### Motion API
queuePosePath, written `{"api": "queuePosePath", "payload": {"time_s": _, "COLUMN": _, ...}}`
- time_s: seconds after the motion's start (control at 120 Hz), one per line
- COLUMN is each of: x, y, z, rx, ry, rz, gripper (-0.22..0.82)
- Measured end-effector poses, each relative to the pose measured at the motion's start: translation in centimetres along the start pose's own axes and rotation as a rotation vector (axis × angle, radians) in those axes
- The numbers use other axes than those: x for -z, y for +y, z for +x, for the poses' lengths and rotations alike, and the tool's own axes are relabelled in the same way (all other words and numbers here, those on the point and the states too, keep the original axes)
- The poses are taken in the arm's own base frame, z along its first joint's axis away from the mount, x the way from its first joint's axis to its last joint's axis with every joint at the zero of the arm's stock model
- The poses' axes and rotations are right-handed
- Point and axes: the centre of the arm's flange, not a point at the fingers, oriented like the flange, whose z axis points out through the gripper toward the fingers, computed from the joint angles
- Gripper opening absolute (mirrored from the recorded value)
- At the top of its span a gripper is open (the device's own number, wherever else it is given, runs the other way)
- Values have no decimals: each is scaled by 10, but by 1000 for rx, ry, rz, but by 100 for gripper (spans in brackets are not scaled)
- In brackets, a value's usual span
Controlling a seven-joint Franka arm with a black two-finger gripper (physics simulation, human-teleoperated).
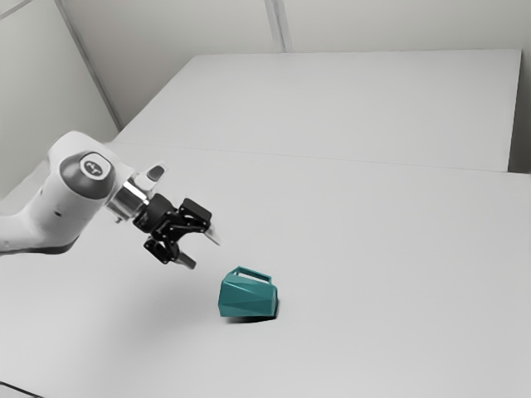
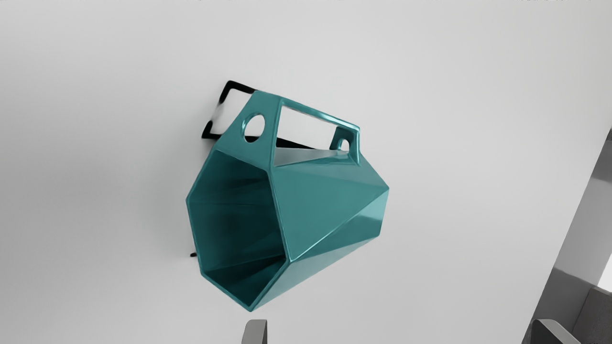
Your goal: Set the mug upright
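I am holding the gripper (image 1: 205, 254) spread and empty; beyond it, the mug (image 1: 249, 297) is lying on its side, flat facets (image 2: 325, 200) probably preventing rolling.

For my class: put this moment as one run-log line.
gripper: open, apart from mug | mug: on its side | task: mug not yet upright

The glossy, faceted mug (image 2: 330, 200) is solid teal, deepening to dark blue-green inside (a few facets look paler). The flat, smooth table (image 1: 373, 232) is pale grey, the jointed arm (image 1: 70, 211) white and grey, the two-fingered tool (image 1: 204, 250) black with grey fingertips (image 2: 256, 332).
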Motion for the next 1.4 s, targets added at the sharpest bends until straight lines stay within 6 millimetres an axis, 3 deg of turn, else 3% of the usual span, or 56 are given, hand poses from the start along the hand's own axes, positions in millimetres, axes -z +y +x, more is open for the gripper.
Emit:
{"api": "queuePosePath", "payload": {"time_s": 0.175, "x": -19, "y": -14, "z": 1, "rx": -43, "ry": 8, "rz": -11, "gripper": 60}}
{"api": "queuePosePath", "payload": {"time_s": 0.633, "x": -46, "y": -39, "z": 8, "rx": -149, "ry": -6, "rz": 24, "gripper": 60}}
{"api": "queuePosePath", "payload": {"time_s": 1.4, "x": -85, "y": -44, "z": -7, "rx": -148, "ry": 1, "rz": -109, "gripper": 60}}
